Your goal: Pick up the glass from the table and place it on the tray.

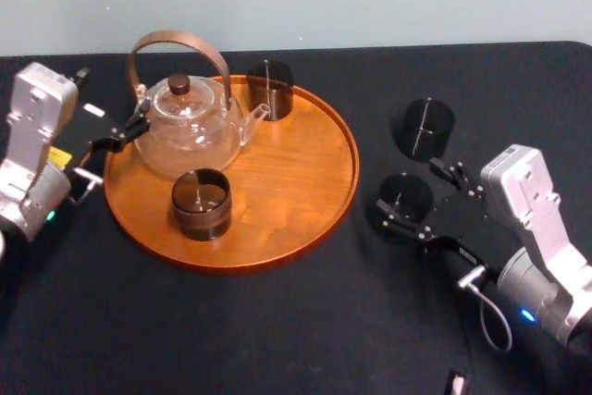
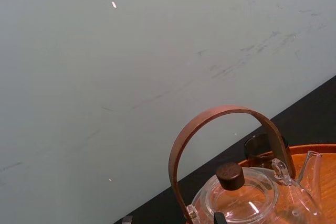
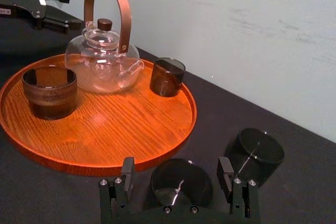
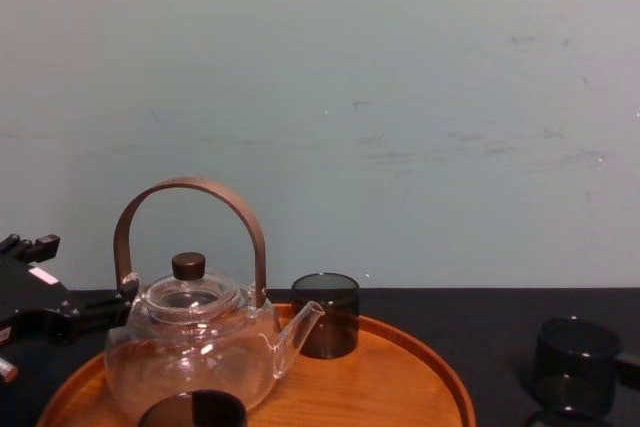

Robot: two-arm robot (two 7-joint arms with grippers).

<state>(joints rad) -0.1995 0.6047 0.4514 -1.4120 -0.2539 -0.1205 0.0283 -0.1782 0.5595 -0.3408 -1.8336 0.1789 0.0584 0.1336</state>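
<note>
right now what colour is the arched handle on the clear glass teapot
Copper-brown: the arched handle of the clear glass teapot shows best in the right wrist view.

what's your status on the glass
Right gripper open, not yet around near glass, on table. Left gripper idle by teapot. Nothing between glass and tray.

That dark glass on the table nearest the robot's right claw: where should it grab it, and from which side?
Its straight round wall, about mid-height, approached from the robot's side. The glass stands upright, and the open right gripper is not yet around it. The other table glass stands apart, beyond it. The left gripper sits by the teapot.
</note>
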